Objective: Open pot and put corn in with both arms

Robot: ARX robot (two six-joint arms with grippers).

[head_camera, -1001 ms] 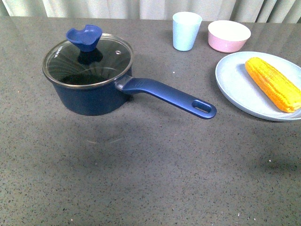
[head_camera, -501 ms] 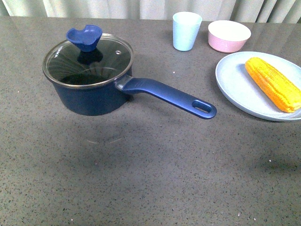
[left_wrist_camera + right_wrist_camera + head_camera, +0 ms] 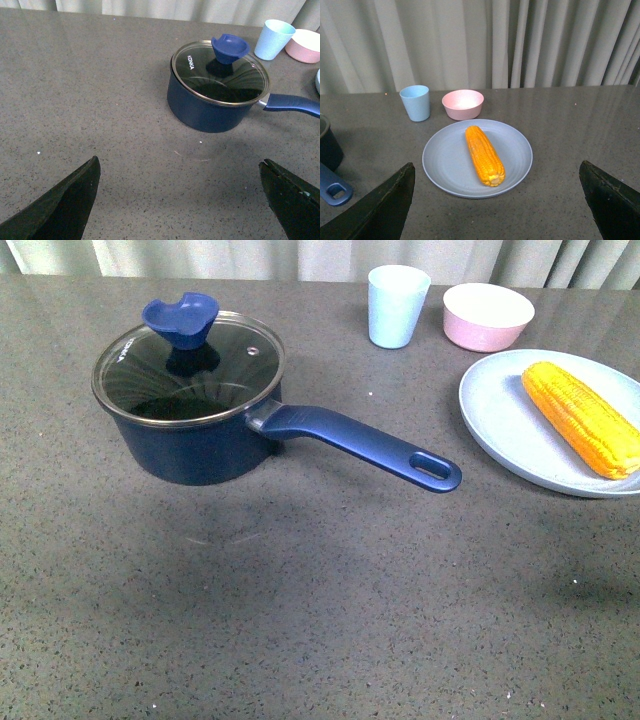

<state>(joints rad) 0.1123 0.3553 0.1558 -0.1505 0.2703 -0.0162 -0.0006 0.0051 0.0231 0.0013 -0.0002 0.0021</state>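
A grey speckled desk fills the front view. The dark blue pot stands at about 10 o'clock from the desk's middle. Its glass lid sits on the rim, with a blue knob on top. The pot's long handle points toward 4 o'clock and ends in a slot hole. The corn lies on a pale blue plate at 3 o'clock, well apart from the pot. A light blue cup and a pink bowl stand side by side near 1 o'clock.

In the left wrist view, the left pincer is released, its dark fingers spread wide around nothing. The lidded pot stands ahead of it, well apart.

In the right wrist view, the right pincer is also released, its fingers wide apart. The corn lies ahead on its plate, in line with the gap between the fingers and untouched.
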